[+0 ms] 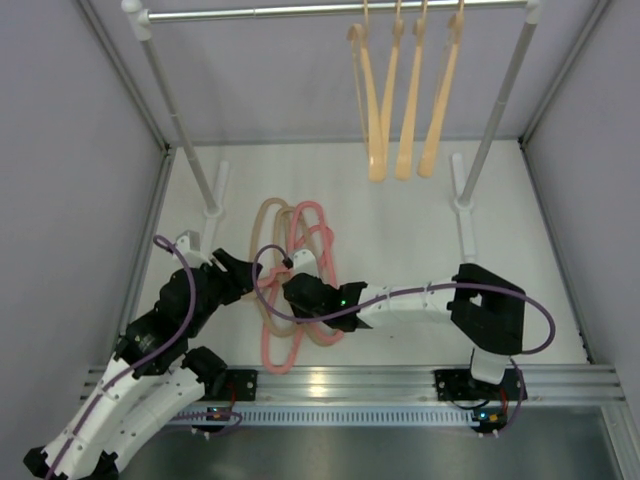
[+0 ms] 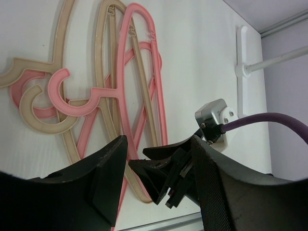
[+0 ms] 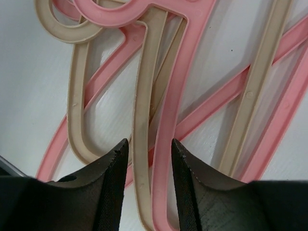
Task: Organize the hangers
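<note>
**A:** Right gripper [image 3: 149, 150] is spread over the tangled thin pink and beige plastic hangers [image 3: 140, 120] on the white table [image 1: 400, 240]. Risk?

**B:** Closing could grab two bars and drag the whole pile. Left gripper [image 2: 159, 144] gapes too.

Bright, even light; perhaps slight blur.

Four peach hangers [image 1: 409, 120] hang by their hooks from the rail [image 1: 300, 12], bunched close together toward its right end, arms pointing down. The pink hangers [image 2: 161, 96] and the beige hangers [image 2: 103, 62], two of each as far as I can make out, lie flat on the desk [image 1: 400, 250], left of centre. They form one tangled heap, their arms crossing over and threading through one another. A pink hook lies across a beige one.
</note>
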